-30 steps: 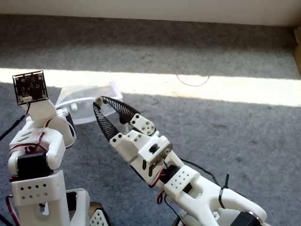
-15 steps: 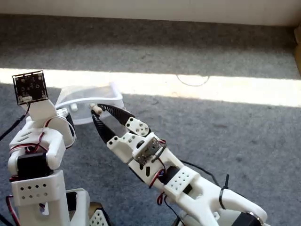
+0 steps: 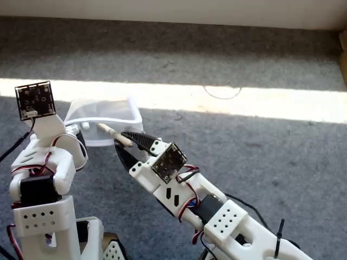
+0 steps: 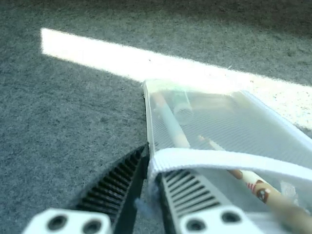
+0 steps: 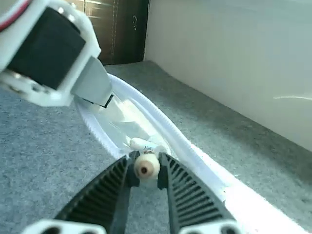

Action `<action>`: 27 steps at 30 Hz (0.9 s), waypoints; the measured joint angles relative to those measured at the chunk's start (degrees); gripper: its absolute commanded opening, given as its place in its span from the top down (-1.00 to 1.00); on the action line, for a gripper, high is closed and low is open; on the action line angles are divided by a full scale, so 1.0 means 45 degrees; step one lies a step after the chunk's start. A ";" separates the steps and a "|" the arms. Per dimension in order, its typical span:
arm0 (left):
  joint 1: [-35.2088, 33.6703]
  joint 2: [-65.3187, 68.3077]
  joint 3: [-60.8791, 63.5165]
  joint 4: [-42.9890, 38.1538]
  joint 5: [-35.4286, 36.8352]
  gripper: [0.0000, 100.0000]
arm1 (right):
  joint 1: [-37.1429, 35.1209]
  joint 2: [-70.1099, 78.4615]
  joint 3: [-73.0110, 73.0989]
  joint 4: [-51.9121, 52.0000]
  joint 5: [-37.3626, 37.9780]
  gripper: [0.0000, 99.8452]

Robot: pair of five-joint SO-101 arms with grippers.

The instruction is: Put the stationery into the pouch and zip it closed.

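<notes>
Your right gripper point(image 5: 146, 161) has its jaws pinched nearly shut on the butt end of a pencil point(image 3: 113, 134), with only the pencil's own width between them. The pencil's tip points into the open mouth of the clear mesh pouch point(image 4: 229, 122), and its shaft crosses the white zip rim point(image 4: 219, 163).

Your left gripper point(image 4: 148, 158) has its jaws closed on a corner of that rim and holds the mouth open well above the grey carpet point(image 3: 244, 151). What looks like a pen point(image 4: 168, 119) already lies along one wall inside.

Expect the pencil to be light, stiff and smooth. Held this far back, it may pivot or slip in the ribbed jaws if the tip catches the mesh, so feed it along its length rather than pressing downwards.

The pouch is the awkward part. It is soft and floppy, and it will probably sag or fold when the rim is let go. For the zip, I'd hold the fabric rim close to the slider with one arm. That should give the other arm something firm to pull against.
</notes>
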 measured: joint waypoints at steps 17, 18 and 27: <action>0.0000 0.0000 0.0000 0.0000 0.0000 0.98 | 0.0488 -0.0176 -0.2227 0.3341 -0.0117 0.99; 0.0000 0.0000 0.0000 0.0000 0.0000 0.98 | 0.0527 -0.0176 -0.2676 0.4103 -0.0117 0.99; 0.0000 0.0000 0.0000 0.0000 0.0000 0.98 | 0.0567 0.0176 -0.4552 0.6310 -0.0117 0.99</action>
